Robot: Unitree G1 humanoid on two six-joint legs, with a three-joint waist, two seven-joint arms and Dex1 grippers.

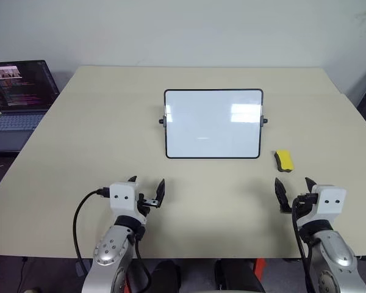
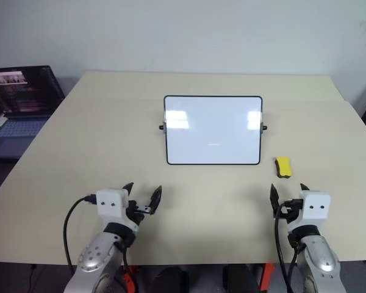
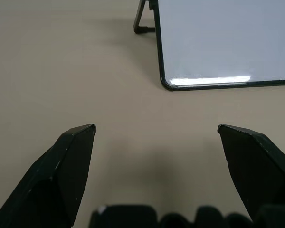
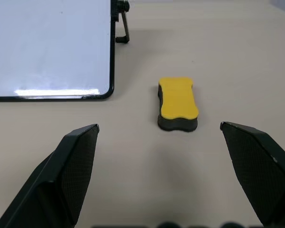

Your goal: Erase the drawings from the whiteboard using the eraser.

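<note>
The whiteboard (image 1: 213,124) stands propped up in the middle of the table, its black-framed face plain white with glare patches; the drawings are out of view. The yellow eraser (image 1: 283,160) lies flat on the table just right of the board's lower right corner, dark underside down. My left gripper (image 1: 147,183) hovers open near the table's front edge, short of the board's lower left corner (image 3: 168,85). My right gripper (image 1: 293,183) is open too, a little short of the eraser (image 4: 178,102), which lies apart from both fingers. Neither gripper holds anything.
An open laptop (image 1: 18,97) sits on a lower surface off the table's left edge. The beige table (image 1: 97,134) spreads wide around the board. A pale wall rises behind the far edge.
</note>
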